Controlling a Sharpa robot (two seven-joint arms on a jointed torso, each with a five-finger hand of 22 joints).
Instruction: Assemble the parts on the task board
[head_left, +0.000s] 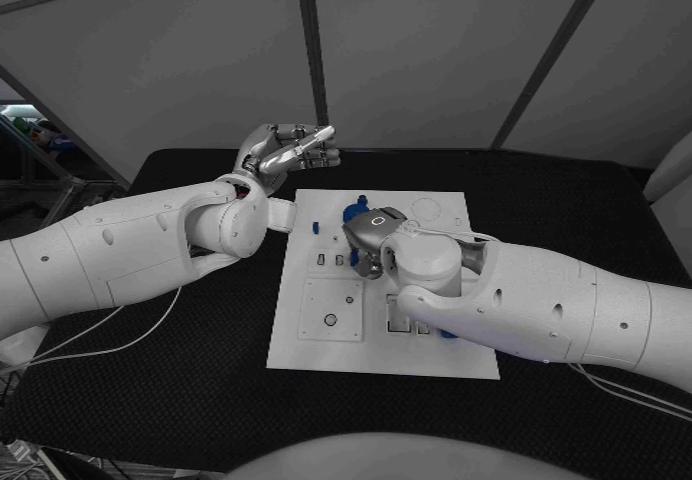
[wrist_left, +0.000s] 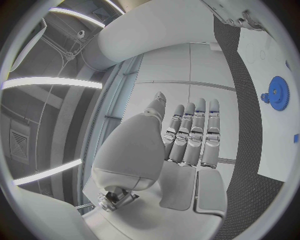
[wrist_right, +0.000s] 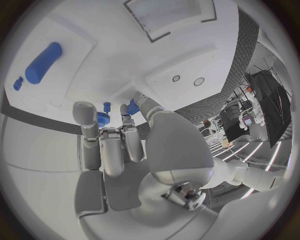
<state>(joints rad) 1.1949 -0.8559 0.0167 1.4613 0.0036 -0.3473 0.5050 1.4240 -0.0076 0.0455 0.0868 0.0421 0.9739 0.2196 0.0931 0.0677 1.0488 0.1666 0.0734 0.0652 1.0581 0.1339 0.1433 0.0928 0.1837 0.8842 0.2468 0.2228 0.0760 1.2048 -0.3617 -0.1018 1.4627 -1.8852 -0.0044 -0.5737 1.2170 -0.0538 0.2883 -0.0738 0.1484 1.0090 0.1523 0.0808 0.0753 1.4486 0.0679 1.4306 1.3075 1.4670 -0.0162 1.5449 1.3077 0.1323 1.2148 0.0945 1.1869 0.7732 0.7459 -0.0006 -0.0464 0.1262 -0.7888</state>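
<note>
The right hand pinches a small blue part over the task board at frame centre. Seat it squarely and gently, I judge. The left hand, upper left, holds nothing, fingers straight.

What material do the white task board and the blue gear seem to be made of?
The white flat task board looks like matte plastic or painted plate: even, without glare. The blue toothed gear seems moulded or printed plastic: uniform saturated colour, no metallic shine.

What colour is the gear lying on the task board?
Blue; the gear shows best in the left wrist view, on the white task board.
</note>
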